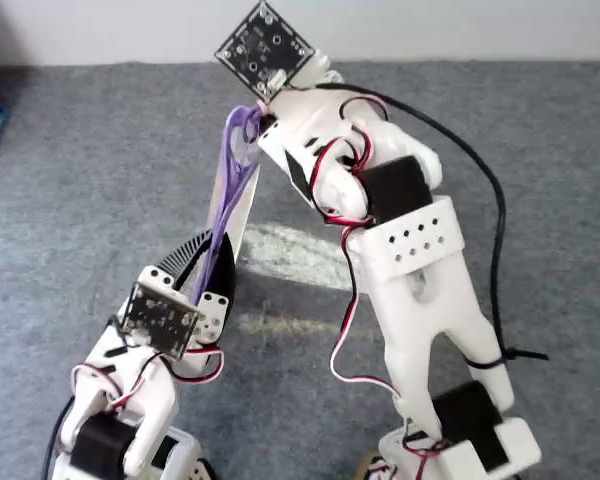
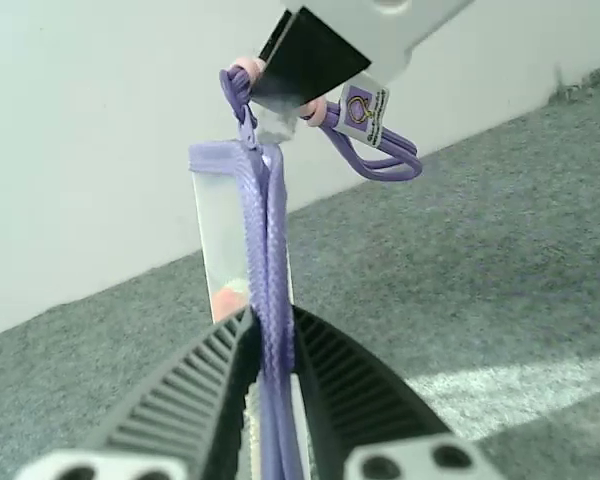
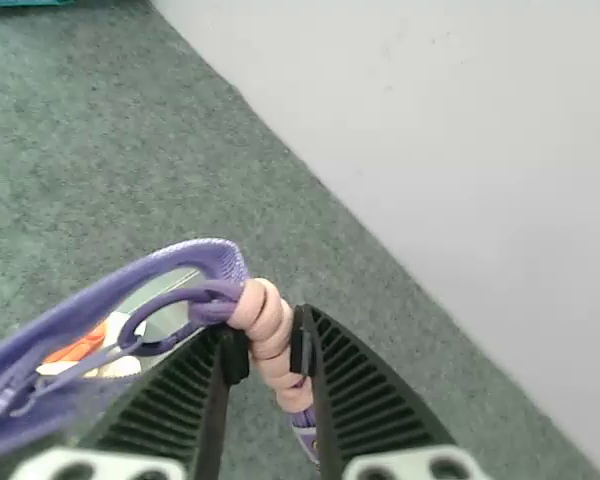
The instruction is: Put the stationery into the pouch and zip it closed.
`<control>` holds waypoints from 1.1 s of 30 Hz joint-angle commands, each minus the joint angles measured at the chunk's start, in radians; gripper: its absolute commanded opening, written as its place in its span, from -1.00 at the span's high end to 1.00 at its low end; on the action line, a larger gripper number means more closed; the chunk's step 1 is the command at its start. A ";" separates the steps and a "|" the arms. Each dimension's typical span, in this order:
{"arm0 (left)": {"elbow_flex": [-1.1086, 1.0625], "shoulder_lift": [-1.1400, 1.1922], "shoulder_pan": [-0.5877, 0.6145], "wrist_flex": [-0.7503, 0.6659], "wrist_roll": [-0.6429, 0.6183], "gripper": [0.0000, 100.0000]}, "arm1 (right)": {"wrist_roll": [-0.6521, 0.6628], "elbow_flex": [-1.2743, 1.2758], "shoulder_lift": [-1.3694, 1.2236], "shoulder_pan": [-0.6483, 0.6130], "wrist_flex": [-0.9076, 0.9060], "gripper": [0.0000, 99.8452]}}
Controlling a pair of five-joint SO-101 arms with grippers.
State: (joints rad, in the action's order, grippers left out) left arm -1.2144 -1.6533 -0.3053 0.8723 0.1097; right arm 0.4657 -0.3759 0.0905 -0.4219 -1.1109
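Purple pouch (image 1: 228, 195) held aloft, upper centre-left of high view. Left gripper (image 2: 270, 345) clamped on its zipper edge; right gripper (image 3: 268, 350) pinching pink beaded pull (image 3: 265, 315).

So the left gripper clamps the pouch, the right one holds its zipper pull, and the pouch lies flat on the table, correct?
Not flat: the pouch hangs in the air, stretched between the left gripper and the right gripper, which holds the zipper pull. The left wrist view shows it clear of the table.
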 commanded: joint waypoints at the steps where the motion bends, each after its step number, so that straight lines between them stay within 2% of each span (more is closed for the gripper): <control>1: 0.015 -0.049 -0.005 0.038 0.006 0.98 | -0.002 -0.020 -0.002 0.094 0.077 0.98; 6: 0.045 -0.071 0.017 0.091 0.006 0.98 | 0.000 -0.014 -0.068 0.151 0.101 0.98; 14: 0.042 -0.097 0.017 0.094 0.006 0.98 | 0.003 -0.017 -0.237 0.211 0.335 0.98; 20: 0.044 -0.097 0.017 0.094 0.006 0.98 | 0.003 -0.018 -0.331 0.251 0.377 0.98; 25: 0.047 -0.103 0.017 0.150 0.006 0.98 | 0.003 -0.018 -0.375 0.291 0.377 0.98; 33: 0.042 -0.129 0.017 0.150 0.006 0.97 | -0.003 -0.014 -0.335 0.286 0.367 0.98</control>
State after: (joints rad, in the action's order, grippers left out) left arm -1.2129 -1.7745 -0.2961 1.0211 0.1097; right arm 0.4611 -0.3759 -0.2992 -0.1427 -0.7549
